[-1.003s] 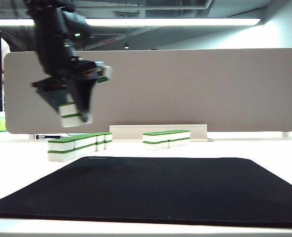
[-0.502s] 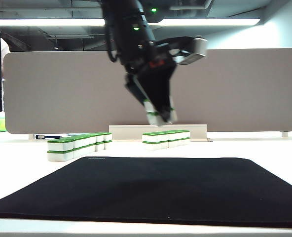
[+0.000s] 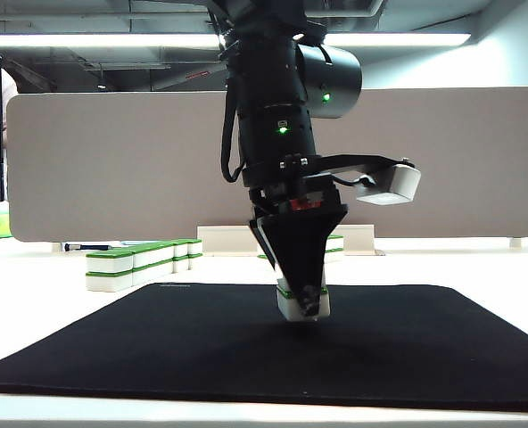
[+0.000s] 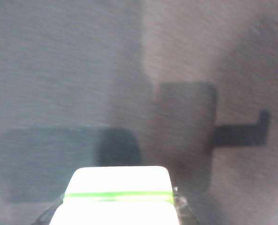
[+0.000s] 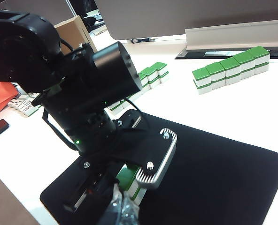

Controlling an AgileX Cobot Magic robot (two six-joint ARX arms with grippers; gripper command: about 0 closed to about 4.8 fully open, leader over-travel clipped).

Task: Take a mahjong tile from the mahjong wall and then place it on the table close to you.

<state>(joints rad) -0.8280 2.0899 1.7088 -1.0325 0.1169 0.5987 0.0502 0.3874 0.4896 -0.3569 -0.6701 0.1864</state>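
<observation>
My left gripper points straight down over the middle of the black mat, shut on two stacked mahjong tiles, white blocks with green backs. The tiles hang just above the mat; contact cannot be told. In the left wrist view the tiles fill the space between the fingers, with the mat blurred beneath. The right wrist view shows the left arm from the side, with the tiles in its jaws. The mahjong wall stands two high at the back left on the white table. My right gripper's shut fingertips show at the bottom of the right wrist view.
A shorter row of green-topped blocks stands behind the mat and is mostly hidden by the arm in the exterior view. A grey-beige divider panel closes off the back of the table. Loose tiles and clutter lie off to the side.
The left arm has swung from above the wall on the left to the middle and come down close over the mat, still holding the tiles. The wrist has rolled.
</observation>
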